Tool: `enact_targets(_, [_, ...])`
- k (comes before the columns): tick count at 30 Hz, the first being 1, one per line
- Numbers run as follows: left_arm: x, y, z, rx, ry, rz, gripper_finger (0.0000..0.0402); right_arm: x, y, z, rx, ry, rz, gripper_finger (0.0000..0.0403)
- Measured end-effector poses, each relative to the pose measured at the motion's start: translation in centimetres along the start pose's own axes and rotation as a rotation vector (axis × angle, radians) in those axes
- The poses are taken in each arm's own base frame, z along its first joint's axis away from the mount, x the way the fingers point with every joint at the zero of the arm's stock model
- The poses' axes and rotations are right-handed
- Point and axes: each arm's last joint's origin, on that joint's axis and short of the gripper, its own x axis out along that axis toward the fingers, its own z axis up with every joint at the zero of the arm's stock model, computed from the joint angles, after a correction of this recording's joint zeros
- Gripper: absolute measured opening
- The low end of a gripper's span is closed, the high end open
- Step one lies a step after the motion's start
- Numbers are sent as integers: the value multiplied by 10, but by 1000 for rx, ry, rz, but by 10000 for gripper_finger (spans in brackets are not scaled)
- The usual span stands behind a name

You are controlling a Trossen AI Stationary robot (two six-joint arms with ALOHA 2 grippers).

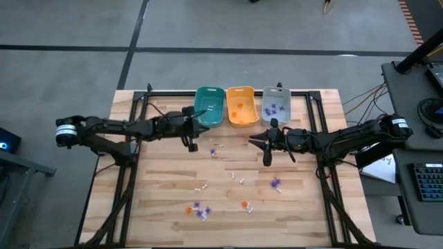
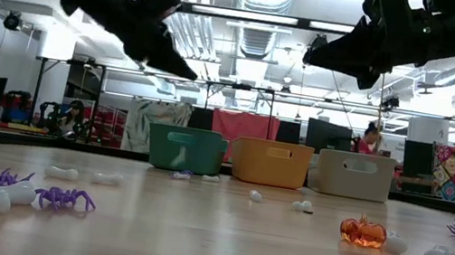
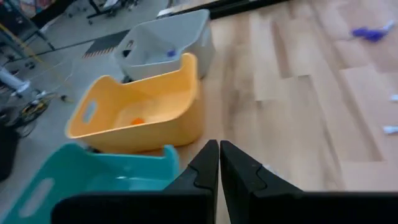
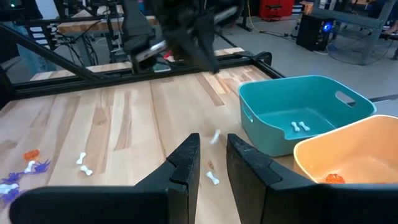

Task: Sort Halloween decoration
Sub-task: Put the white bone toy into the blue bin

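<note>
The Halloween decoration is scattered over the wooden table as tiny trinkets: purple ones (image 1: 275, 182), an orange one (image 1: 243, 204), white bones (image 4: 85, 165) and an orange pumpkin (image 2: 363, 231). White bones (image 4: 300, 127) lie in the teal bin (image 1: 209, 105). My left gripper (image 3: 219, 155) is shut and hangs above the table by the teal bin's near side (image 1: 197, 123), with nothing visible between its fingers. My right gripper (image 4: 213, 155) hovers near the table's middle (image 1: 253, 139), pointing left. Its fingers stand a little apart with nothing between them.
The orange bin (image 1: 241, 105) holds orange trinkets and the grey bin (image 1: 277, 104) holds purple ones. All three bins stand in a row at the table's far edge. A black frame (image 1: 311, 104) runs along the table's sides. Trinkets lie mostly on the near half.
</note>
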Motion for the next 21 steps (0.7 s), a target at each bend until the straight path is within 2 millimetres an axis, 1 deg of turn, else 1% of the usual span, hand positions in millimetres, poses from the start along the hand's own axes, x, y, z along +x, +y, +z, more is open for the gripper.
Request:
enact_targets(6, [-1, 28, 23, 48, 85, 32, 1, 0, 0, 0, 3, 5, 0, 68])
enact_targets(10, [2, 30, 28, 97, 123, -29, 0, 0, 0, -1, 1, 12, -1, 68])
enact_targets(13, [4, 28, 26, 108, 122, -82, 0, 0, 0, -3, -1, 28, -3, 68])
enact_targets(15, [6, 25, 20, 100, 132, -127, 0, 0, 0, -3, 0, 32, -3, 68])
enact_targets(21, [17, 17, 1, -14, 203, -170, 0, 0, -1, -5, 8, 50, -5, 68])
